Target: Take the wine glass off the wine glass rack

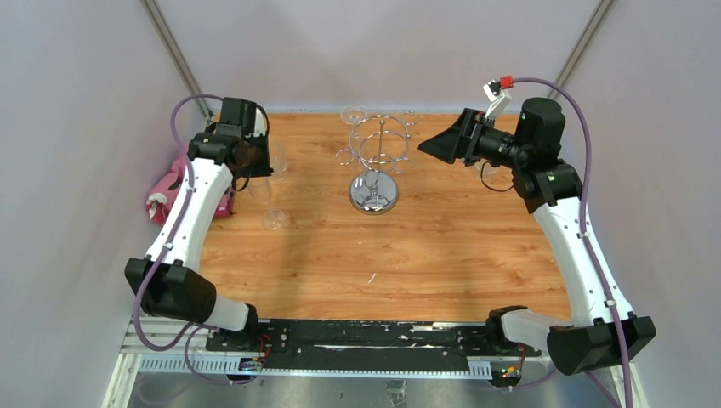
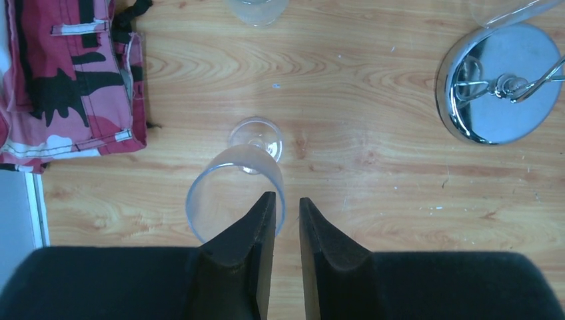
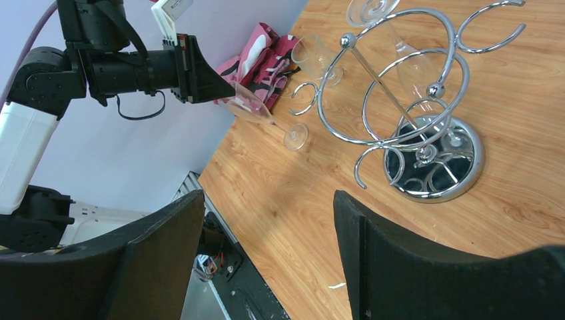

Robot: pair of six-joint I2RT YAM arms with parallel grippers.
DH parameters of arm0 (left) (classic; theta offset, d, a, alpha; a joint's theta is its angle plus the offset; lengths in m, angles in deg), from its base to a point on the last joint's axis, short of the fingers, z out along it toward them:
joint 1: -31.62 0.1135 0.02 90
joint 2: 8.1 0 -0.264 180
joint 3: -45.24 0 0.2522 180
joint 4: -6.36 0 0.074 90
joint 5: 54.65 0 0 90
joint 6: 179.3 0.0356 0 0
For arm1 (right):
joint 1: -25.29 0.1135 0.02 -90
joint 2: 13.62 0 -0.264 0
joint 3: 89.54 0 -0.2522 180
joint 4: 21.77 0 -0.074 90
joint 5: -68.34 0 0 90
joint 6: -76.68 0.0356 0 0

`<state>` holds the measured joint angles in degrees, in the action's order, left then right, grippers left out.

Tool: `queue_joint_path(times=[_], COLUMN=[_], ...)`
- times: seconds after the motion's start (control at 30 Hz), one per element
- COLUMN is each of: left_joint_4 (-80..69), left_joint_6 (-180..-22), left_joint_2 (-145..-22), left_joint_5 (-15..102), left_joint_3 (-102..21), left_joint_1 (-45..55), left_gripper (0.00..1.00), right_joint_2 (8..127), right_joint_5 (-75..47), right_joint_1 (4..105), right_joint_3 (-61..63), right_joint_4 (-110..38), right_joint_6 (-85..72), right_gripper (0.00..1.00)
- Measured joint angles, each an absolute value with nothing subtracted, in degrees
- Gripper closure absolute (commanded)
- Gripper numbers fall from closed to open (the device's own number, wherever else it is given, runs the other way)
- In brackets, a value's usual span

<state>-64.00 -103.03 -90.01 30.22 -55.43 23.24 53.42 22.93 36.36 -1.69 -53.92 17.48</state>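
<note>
Left tool point(image 2: 286, 198), pointing down, pinches the tilted wine glass point(image 2: 230, 183); I see right tool point(image 3: 268, 195) wide, levelled at the wine glass rack point(image 3: 466, 157).

Wooden table point(image 1: 442, 255) bears wine glass rack point(image 1: 374, 192), pink cloth point(image 1: 167, 201), upright glass point(image 3: 320, 59).

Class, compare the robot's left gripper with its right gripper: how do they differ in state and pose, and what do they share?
The left gripper is nearly closed, pinching a tilted wine glass by its rim; the right gripper gapes wide and holds nothing. The left gripper points downward; the right gripper aims sideways at the wine glass rack. Both are black.
</note>
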Motion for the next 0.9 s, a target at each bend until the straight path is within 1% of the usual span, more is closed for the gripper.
queue_joint_path(times=[0.13, 0.37, 0.47, 0.63, 0.77, 0.9], left_joint_4=[-64.13, -64.97, -66.26, -65.97, -61.56, -50.63], left_joint_6=[-102.92, -102.99, -103.19, -104.06, -105.92, -110.95], left_joint_2=[-90.12, -90.08, -90.08, -88.15, -84.9, -83.39], left_joint_5=[30.44, 30.22, 29.92, 30.29, 35.4, 46.05], left_joint_3=[-55.1, -56.13, -60.5, -71.3, -74.6, -70.88], left_joint_1=[23.24, 23.24, 23.24, 23.24, 23.24, 23.24], left_gripper=[0.77, 0.66, 0.64, 0.6, 0.54, 0.53], right_joint_2=[53.4, 53.4, 53.4, 54.43, 57.36, 59.87], right_joint_5=[23.15, 23.35, 23.81, 24.95, 25.36, 25.34], right_joint_1=[36.34, 36.34, 36.34, 36.18, 36.14, 36.1], right_joint_3=[-1.52, -1.41, -0.93, -0.38, -1.43, -2.63], right_joint_4=[-53.75, -53.03, -52.0, -50.4, -49.7, -48.76], right_joint_6=[17.7, 18.1, 18.49, 18.84, 19.04, 19.47], right_gripper=[0.25, 0.25, 0.25, 0.25, 0.25, 0.25])
